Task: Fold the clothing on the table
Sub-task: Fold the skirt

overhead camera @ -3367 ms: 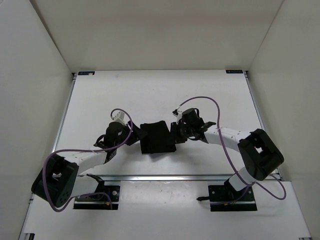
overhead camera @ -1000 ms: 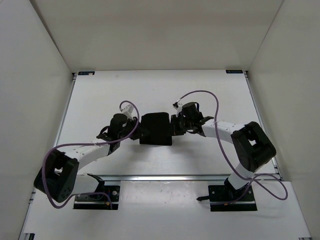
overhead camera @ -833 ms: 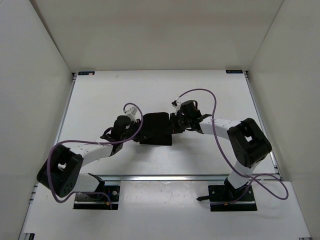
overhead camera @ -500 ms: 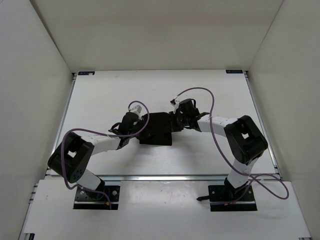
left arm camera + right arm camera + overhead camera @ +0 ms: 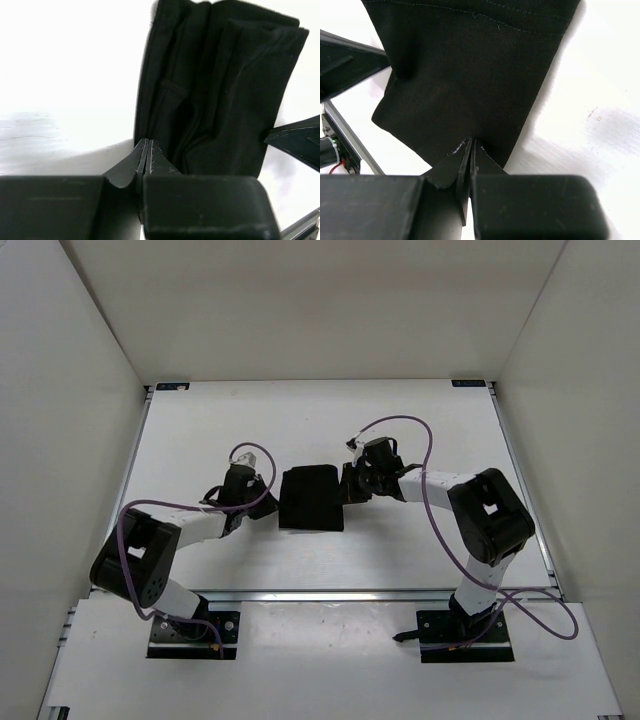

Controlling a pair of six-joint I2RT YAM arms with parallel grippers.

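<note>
- Top view: bright, even, diffuse light from above; only faint soft shadows on the table (image 5: 300, 420).
- Wrist views: white surface blown out, clothing (image 5: 225, 100) near-black, folds barely readable.
- Closest foreground out of focus; mild edge distortion.

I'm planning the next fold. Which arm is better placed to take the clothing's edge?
Probably either: the right gripper is shut right at the clothing edge, and the left gripper is right at it too.
</note>
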